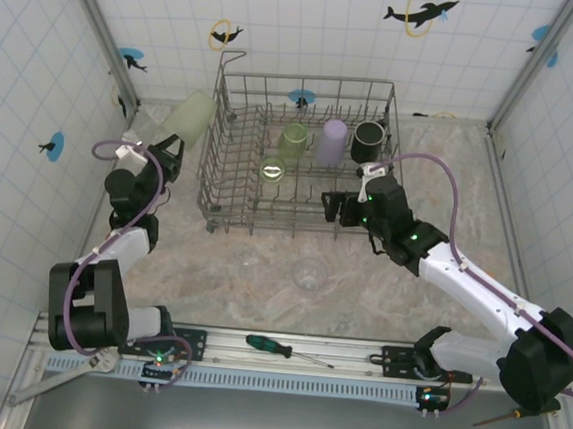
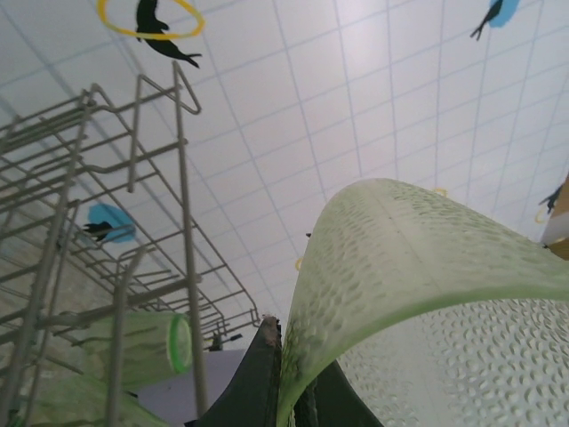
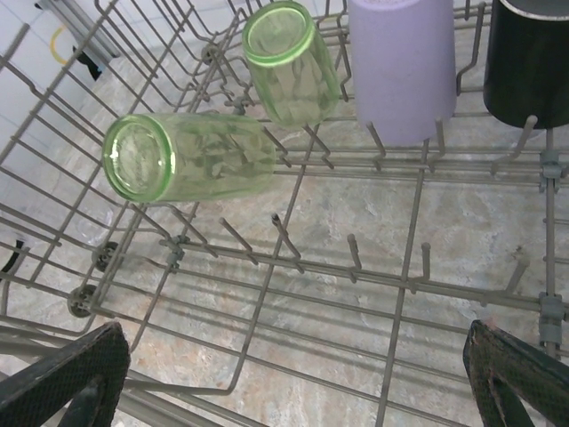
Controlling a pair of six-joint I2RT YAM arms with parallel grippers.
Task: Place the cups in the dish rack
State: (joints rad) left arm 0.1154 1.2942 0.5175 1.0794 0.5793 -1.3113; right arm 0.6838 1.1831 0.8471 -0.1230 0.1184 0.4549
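Translucent green dimpled tumbler (image 2: 400, 294) sits right at the left wrist lens. The left gripper (image 2: 289, 378) is pinched tight on its rim wall and holds it just outside the left wall of the grey wire dish rack (image 1: 231, 185). It's probably light, thin-walled and slick. The rim pinch works, but the cup could pivot, so move gently. Right gripper (image 3: 293, 391) has its jaws wide apart, empty, over the rack's front tines. A clear tumbler (image 1: 309, 273) waits on the table in front of the rack.
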